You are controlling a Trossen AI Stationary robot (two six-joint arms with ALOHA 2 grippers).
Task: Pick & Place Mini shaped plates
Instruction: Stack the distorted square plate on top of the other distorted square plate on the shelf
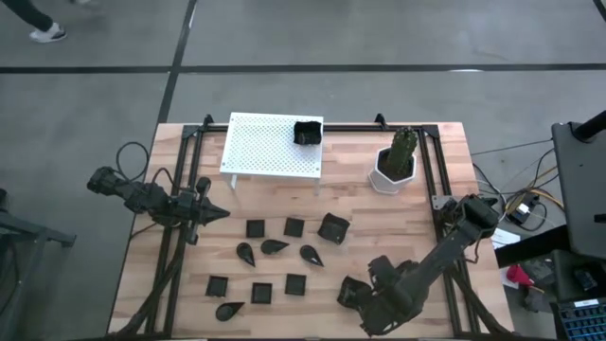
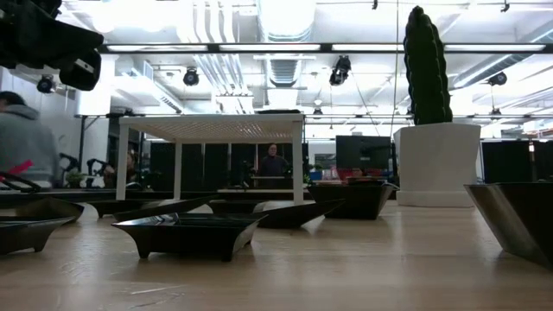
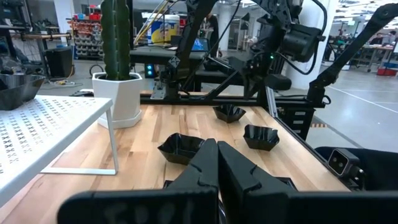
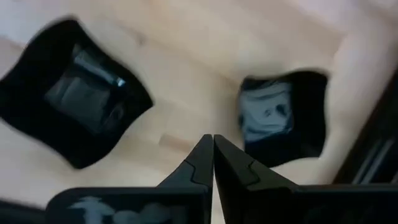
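At the near edge of the wooden table (image 1: 284,313), the right gripper (image 1: 365,301) hangs low over the boards with its two fingers pressed together and nothing between them. In the right wrist view its closed fingertips (image 4: 211,146) point at bare wood between two raised-rim square plates, one to each side (image 4: 74,106) (image 4: 283,121); neither plate is touched. In the high view one raised-rim square plate (image 1: 354,293) lies just beside this gripper. Farther in, the loose mini shaped plates (image 1: 284,256) spread across the middle of the table: a near row of small flat squares with one teardrop dish (image 1: 228,310) at its left end, then a row of three teardrop dishes (image 1: 275,246), then two flat squares and a larger raised-rim square (image 1: 332,227) at the right. The left gripper (image 1: 216,214) sits at the left side of the table, level with that last row and apart from it, fingers together and empty; its wrist view looks past the closed fingers (image 3: 214,168) across the table. Beyond the plates, the white perforated rack (image 1: 270,144) stands at the far side, with one raised-rim square plate (image 1: 308,133) resting on its far right corner. To the right of the rack stands the white pot with the green cactus (image 1: 395,163). In the low view, a person (image 2: 275,164) is visible in the room behind the table.
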